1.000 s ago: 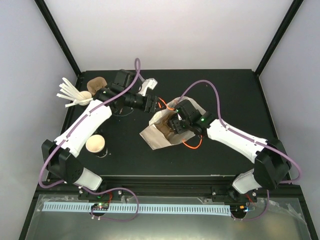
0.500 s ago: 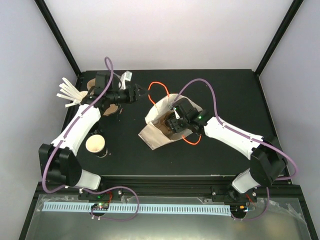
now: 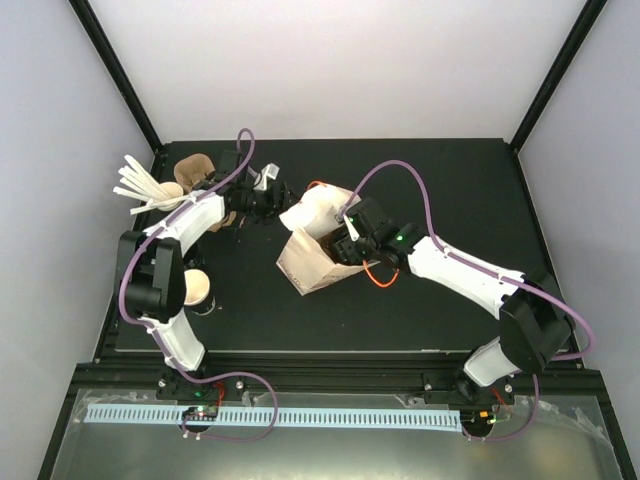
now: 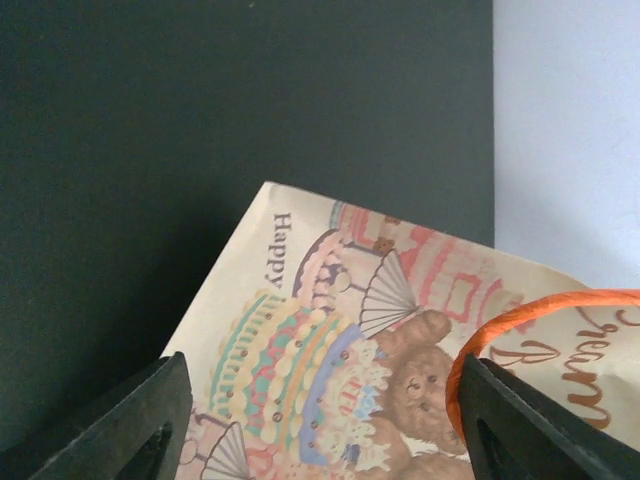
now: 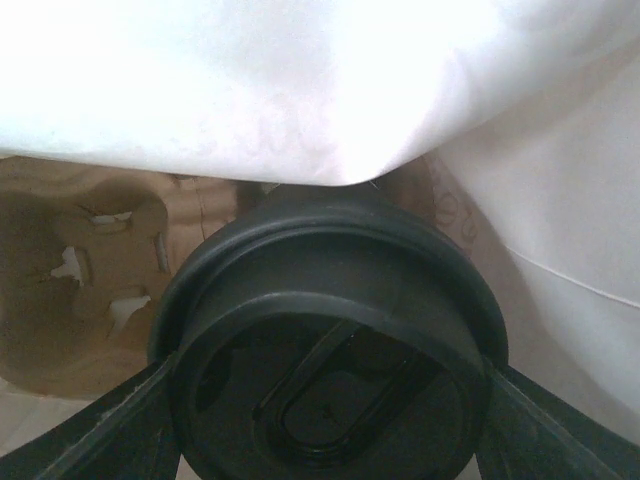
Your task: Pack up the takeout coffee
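Lowering a lidded cup [image 5: 330,330] into the bag [image 3: 303,262] is the step in hand, as I judge it. Right claw [image 5: 330,425] grips the cup, a finger against each side; the wrist view looks straight down on the black lid. The cup is inside the bag mouth, with white bag wall draped above and to the right. A carrier [image 5: 85,260] sits lower down at the left, inside the bag. I cannot tell if the cup base touches anything yet.

Left claw [image 4: 320,430] is open, fingers wide apart with nothing between them. It hangs just over the printed bag side, by the orange handle [image 4: 480,340]. The top view puts it at the bag's far-left rim, with the bag on the counter [image 3: 450,190].

To do this well, I think:
- Steer the cup toward a free carrier pocket, left of where it is now, not down onto a ridge between pockets.
- Hold it upright with the lid level so nothing spills.
- Go slow, because the soft wall can snag the lid or fold in.
- Have the left claw pinch the rim or handle first and pull the mouth wide; right now it holds nothing.
- Release only once the cup is seated and stands by itself.

Main risk: the bag tips or slides when the cup pushes down.
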